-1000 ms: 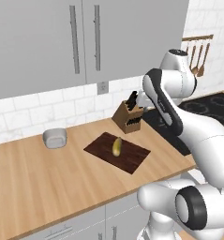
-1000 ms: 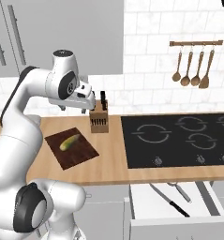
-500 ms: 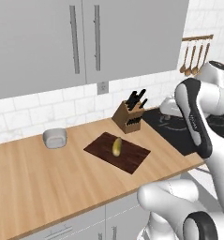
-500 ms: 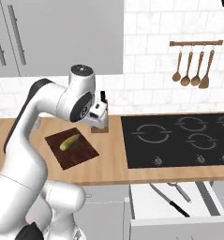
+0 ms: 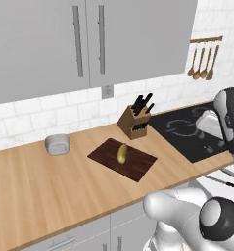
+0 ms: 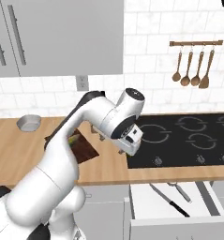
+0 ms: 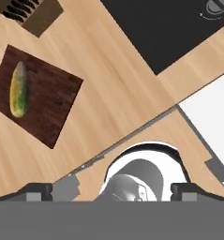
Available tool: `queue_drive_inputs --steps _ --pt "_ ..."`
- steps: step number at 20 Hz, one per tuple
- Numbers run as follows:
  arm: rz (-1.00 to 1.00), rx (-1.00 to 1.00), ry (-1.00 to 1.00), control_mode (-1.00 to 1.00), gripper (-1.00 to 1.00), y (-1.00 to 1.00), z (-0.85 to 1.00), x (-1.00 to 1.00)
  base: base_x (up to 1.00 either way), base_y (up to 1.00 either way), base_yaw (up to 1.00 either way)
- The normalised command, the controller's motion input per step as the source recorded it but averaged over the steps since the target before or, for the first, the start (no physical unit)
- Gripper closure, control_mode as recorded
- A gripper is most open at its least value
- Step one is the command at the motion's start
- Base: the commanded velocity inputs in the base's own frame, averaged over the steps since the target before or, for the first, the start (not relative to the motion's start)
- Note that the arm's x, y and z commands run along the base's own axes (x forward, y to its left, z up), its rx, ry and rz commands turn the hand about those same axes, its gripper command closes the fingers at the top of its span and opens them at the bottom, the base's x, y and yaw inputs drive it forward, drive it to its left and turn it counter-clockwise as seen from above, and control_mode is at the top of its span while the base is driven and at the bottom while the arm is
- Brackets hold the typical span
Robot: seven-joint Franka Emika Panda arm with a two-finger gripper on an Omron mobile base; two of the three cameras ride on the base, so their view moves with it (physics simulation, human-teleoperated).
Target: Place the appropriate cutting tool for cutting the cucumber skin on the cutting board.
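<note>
Right base view: the white arm has swung off the board side and now hangs its gripper [image 6: 130, 146] over the counter edge by the black glass hob [image 6: 188, 138]; a second ago it was over by the tan wooden knife block [image 5: 134, 122]. Its fingers are wide apart. Nearest, the open white drawer [image 6: 179, 206] holds a long black-handled knife [image 6: 169, 200] and, beside it, a slim grey metal peeler [image 6: 180, 191], small and faint. Farther back, the flat dark brown wooden cutting board [image 5: 122, 158] lies on the pale wood counter [image 5: 45, 181] with the stubby yellow-green cucumber [image 5: 122, 153] on top, unmoved. Behind sits a small grey bowl [image 5: 57, 144]; wooden spoons [image 6: 192, 70] hang on the tiled wall.
</note>
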Motion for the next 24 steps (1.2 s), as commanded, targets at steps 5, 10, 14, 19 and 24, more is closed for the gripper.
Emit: queue_drive_inputs --steps 5,10,14,19,24 --pt "-0.04 0.03 0.12 -1.0 -1.0 -0.93 -0.95 -0.32 0.0 0.0 0.0" --pt "-0.01 0.01 0.09 -1.0 -1.0 -0.81 -0.81 -0.02 0.0 0.0 0.0" --pt "0.0 0.03 0.01 -1.0 -1.0 -0.85 -0.81 -0.01 0.0 0.0 0.0" --pt "0.0 0.07 0.0 -1.0 -1.0 -0.81 -0.84 0.0 0.0 0.0 0.0" --pt "0.0 0.12 0.0 -1.0 -1.0 -0.71 -0.69 0.0 0.0 0.0 0.0"
